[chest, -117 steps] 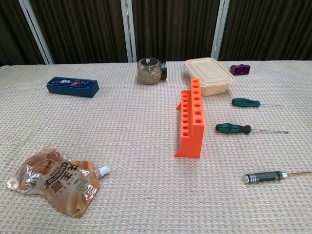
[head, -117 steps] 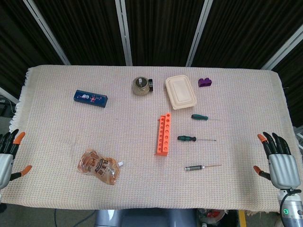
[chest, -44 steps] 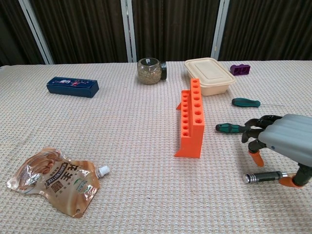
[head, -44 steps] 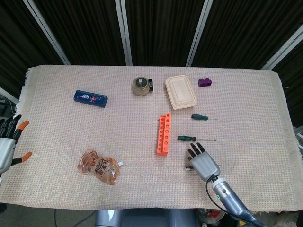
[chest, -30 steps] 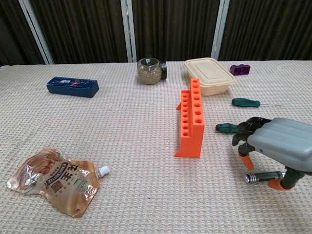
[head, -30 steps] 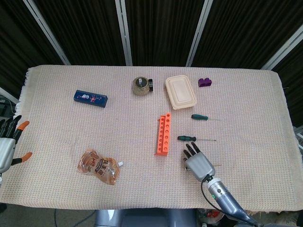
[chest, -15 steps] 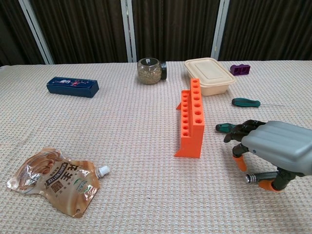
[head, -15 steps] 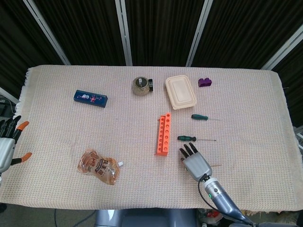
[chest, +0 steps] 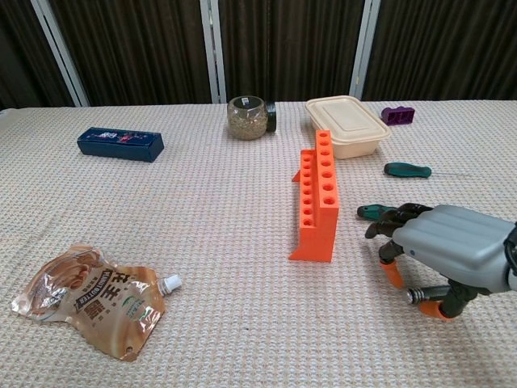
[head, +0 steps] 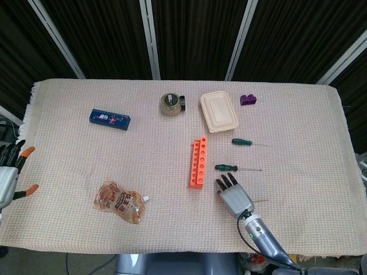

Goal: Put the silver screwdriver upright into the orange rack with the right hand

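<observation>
Chest view: right hand point(chest: 452, 246) is seen low over silver screwdriver point(chest: 426, 294), palm down, fingers arched over the handle.
Key relation: screwdriver lies directly under the palm, handle cap poking out on the rack side between a thumb tip and fingertip point(chest: 392, 272); most of the handle is hidden by the hand.
Long axis: judged roughly left-right on the cloth, cap toward orange rack point(chest: 317, 198), thin shaft trailing away to the right; in head view a bit of shaft point(head: 261, 200) is seen past the hand.
Finger state: curled partway, narrow around handle; whether the handle is actually clamped can't be told, contact w/ thumb side looks likely, no lift seen.
Screwdriver location: flat on tablecloth point(chest: 210, 242), near the rack's front end, to its right, not touching it.
Nearer hand: right hand point(head: 234, 197) is on top of it; left hand point(head: 10, 175) is well apart at the left table edge, fingers spread, holding nothing.
Other drivers: green screwdriver point(chest: 373, 211) lies just beyond the fingertips, could be nudged.
Next move needs (judgement): grip closed across the handle, then tool turned shaft-down and carried left to a rack hole.
</observation>
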{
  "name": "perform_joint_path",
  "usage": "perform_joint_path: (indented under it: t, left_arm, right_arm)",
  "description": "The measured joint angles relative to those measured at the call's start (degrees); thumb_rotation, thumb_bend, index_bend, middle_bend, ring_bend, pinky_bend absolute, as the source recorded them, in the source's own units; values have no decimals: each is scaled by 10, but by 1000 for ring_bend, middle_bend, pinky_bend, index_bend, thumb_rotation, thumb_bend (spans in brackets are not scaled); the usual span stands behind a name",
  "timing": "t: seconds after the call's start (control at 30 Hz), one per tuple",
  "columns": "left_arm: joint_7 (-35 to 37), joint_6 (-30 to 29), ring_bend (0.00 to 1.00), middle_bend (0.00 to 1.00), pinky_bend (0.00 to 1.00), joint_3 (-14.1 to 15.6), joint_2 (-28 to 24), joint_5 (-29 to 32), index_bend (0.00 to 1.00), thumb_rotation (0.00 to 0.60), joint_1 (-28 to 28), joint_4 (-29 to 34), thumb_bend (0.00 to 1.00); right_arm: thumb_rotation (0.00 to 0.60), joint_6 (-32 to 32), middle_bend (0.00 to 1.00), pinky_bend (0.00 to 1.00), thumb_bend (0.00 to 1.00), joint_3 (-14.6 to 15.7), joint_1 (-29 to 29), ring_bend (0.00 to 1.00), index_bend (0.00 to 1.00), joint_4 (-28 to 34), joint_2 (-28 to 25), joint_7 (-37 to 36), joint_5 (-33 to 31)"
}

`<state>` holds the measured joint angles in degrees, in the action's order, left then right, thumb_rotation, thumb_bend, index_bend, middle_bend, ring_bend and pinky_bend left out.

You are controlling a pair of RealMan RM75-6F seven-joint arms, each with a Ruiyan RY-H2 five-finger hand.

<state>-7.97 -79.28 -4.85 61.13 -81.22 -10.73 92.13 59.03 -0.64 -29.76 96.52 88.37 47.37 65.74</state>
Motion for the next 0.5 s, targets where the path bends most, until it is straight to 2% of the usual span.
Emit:
perform_joint_path:
  t: [0.23, 0.5]
  left_arm:
    - [-1, 0, 0, 0, 0, 0, -1, 0, 136, 600, -1, 2, 132]
    - [-5, 2, 0, 0, 0, 1, -1, -2, 136, 600, -4, 5, 133]
  right_arm:
    - [600, 13, 149, 0, 277, -1, -2, 0, 569, -5, 2, -18, 7]
    - [600, 23, 181, 0, 281, -10, -1, 0, 620, 13, -20, -58, 18]
